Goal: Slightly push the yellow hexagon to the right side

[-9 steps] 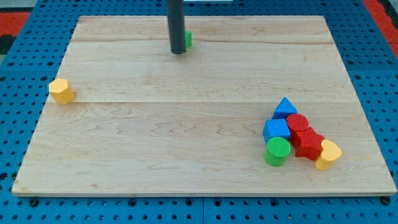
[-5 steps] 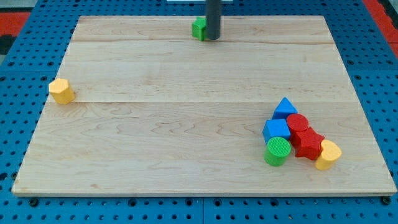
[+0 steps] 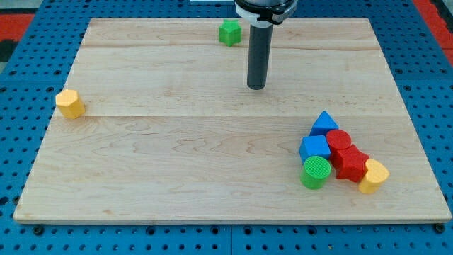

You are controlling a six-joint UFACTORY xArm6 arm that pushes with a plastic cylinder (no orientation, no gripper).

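The yellow hexagon [image 3: 70, 103] lies near the left edge of the wooden board [image 3: 177, 156]. My tip [image 3: 256, 86] is on the board's upper middle, far to the right of the hexagon and not touching any block. A small green block [image 3: 228, 32] lies up and to the left of the tip, near the board's top edge.
A cluster sits at the lower right: a blue triangle [image 3: 325, 122], a blue cube [image 3: 314, 149], a green cylinder [image 3: 316, 172], a red cylinder [image 3: 339, 140], a red block [image 3: 350, 163] and a yellow block [image 3: 373, 176]. Blue pegboard surrounds the board.
My tip moved right along the top edge, shifting the green block a little to the right, then came down toward the board's middle, away from the green block. The yellow hexagon has not moved.
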